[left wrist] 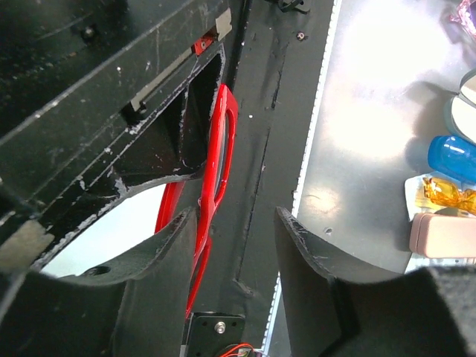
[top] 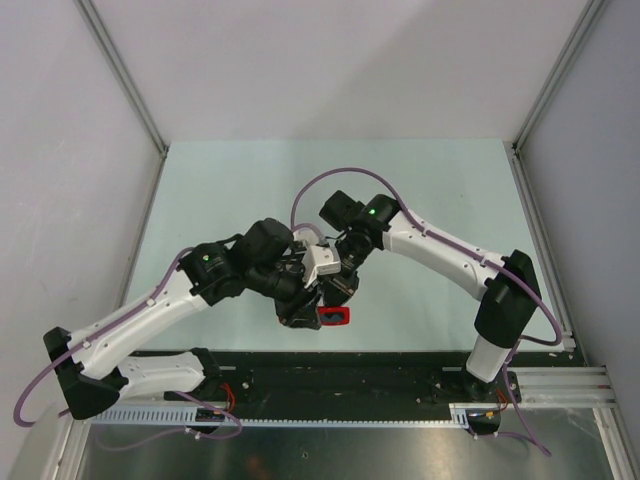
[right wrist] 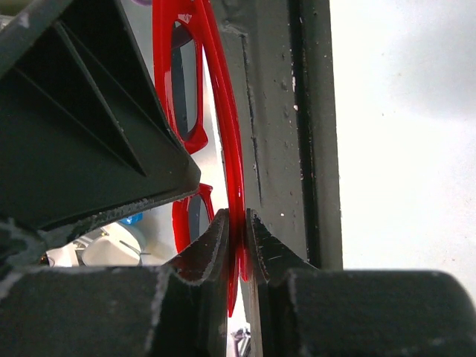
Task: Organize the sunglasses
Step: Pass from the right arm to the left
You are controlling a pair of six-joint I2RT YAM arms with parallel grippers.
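The red sunglasses hang just above the table's front edge, between my two grippers. My right gripper is shut on a thin red bar of the frame; the dark lenses show above and to the left. In the top view the right gripper reaches in from behind. My left gripper is open. The red frame runs through the gap between its fingers, just inside the left finger. It sits over the middle of the glasses in the top view.
A black rail runs along the table's near edge below the glasses. Beyond it, on a metal shelf, lie a blue object, an orange wrapped thing and a pink box. The green tabletop stretches behind the arms.
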